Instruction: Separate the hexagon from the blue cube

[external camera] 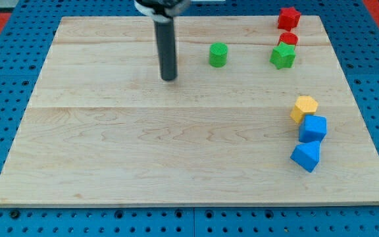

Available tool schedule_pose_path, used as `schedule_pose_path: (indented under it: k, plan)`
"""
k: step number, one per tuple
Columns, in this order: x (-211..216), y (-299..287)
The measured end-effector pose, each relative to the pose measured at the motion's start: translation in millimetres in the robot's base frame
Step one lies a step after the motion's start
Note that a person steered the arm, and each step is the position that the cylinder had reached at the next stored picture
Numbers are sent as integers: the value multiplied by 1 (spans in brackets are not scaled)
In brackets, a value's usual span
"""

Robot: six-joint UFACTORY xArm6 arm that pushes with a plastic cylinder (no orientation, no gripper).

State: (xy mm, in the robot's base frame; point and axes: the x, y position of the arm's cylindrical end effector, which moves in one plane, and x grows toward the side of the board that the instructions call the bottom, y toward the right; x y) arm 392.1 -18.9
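A yellow hexagon (304,107) sits at the view's right, touching the blue cube (313,128) just below it. A blue triangular block (306,157) lies right under the cube. My tip (169,78) rests on the board at the upper middle, far to the left of these blocks and touching none.
A green cylinder (218,54) stands to the right of my tip. A green star (283,56) lies at the upper right with a red cylinder (289,39) just behind it and a red star (288,18) near the top edge. The wooden board (143,151) lies on a blue pegboard.
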Motion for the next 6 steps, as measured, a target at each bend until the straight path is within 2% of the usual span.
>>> schedule_pose_path:
  k: [1,2,3,4,5,6]
  plan:
    - [14,114]
    - [6,233]
    - [53,312]
    - [70,245]
    - [67,132]
    - [33,68]
